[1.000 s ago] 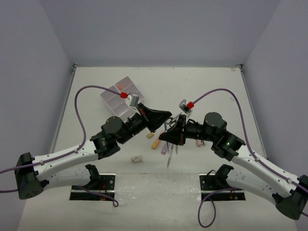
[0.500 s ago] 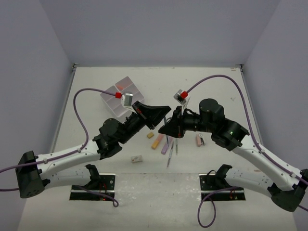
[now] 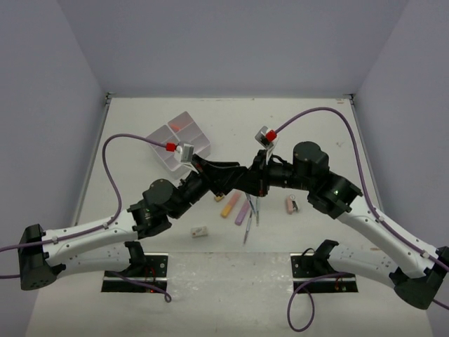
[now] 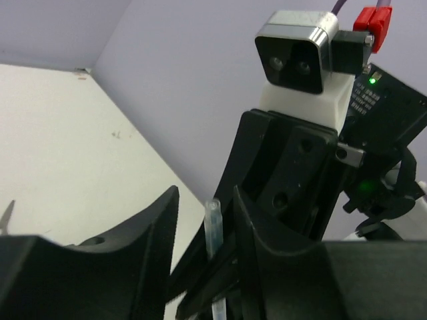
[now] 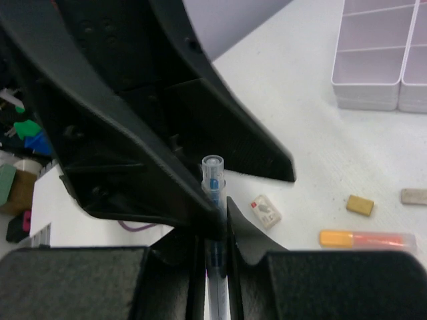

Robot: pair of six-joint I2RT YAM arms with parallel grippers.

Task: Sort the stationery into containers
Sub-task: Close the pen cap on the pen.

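My right gripper point(image 5: 215, 220) is shut on a thin clear pen point(image 5: 213, 177) with blue ink, its capped end sticking out past the fingertips. My left gripper point(image 4: 205, 195) is open, one finger on each side of that pen point(image 4: 213, 223), with a gap to each finger. The two grippers meet nose to nose above the table point(image 3: 242, 179). Below them lie an orange highlighter point(image 3: 229, 206), a pink-purple highlighter point(image 3: 243, 210), thin pens point(image 3: 254, 210) and a white eraser point(image 3: 200, 231). The containers point(image 3: 179, 137) stand at the back left.
A beige eraser point(image 5: 360, 205) and another small eraser point(image 5: 413, 195) lie near the orange highlighter point(image 5: 367, 240). A pink piece point(image 3: 290, 205) rests right of the pens. Purple cables arc over both arms. The right wrist camera point(image 4: 293, 60) faces the left wrist closely.
My left gripper has opened, so its fingers now straddle the pen's end. My right gripper lifted the pen from the pile and is still moving slowly.
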